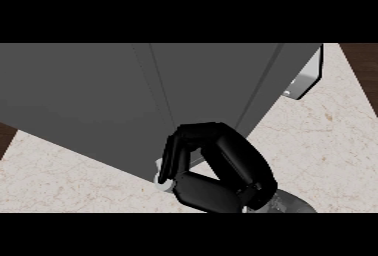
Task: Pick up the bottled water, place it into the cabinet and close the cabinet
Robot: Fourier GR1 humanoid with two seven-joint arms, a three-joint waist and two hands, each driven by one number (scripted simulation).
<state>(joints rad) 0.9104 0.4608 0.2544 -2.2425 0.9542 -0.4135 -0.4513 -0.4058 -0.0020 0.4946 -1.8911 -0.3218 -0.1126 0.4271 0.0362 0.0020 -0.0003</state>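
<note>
The bottled water (164, 183) is not in view; there is just the cabinet door's handle, a small pale, rounded bit, white-grey and smooth, peeking out at about seven o'clock from the middle of the view, tucked under the black fingers and right at the lower edge of the cabinet. The bottle is out of sight, so its label, its full shape and whether it stands upright cannot be told.

Around the handle, the right hand (221, 175) is curled in, fingers bent over and down with the thumb coming across below, clamped on that pale piece. The hand is glossy black with blocky, rounded segments, and a sliver of grey forearm shows at five o'clock near the lower edge. The left hand is nowhere in view.

Moving outward, the cabinet (96, 95) fills the upper half, from nine o'clock across to one o'clock. It is a flat, matte dark grey box with straight thin seams running down its panel. At about two o'clock a separate light grey object with a black edge (306, 75) shows behind the cabinet, with a small pale fitting on it.

Beneath everything lies the counter (325, 145), a cream stone-look top with faint brownish veining, smooth and flat, spreading from three o'clock round to eight o'clock. Dark brown wood-toned floor (365, 65) shows at the far two o'clock corner and again in a sliver at nine o'clock.
</note>
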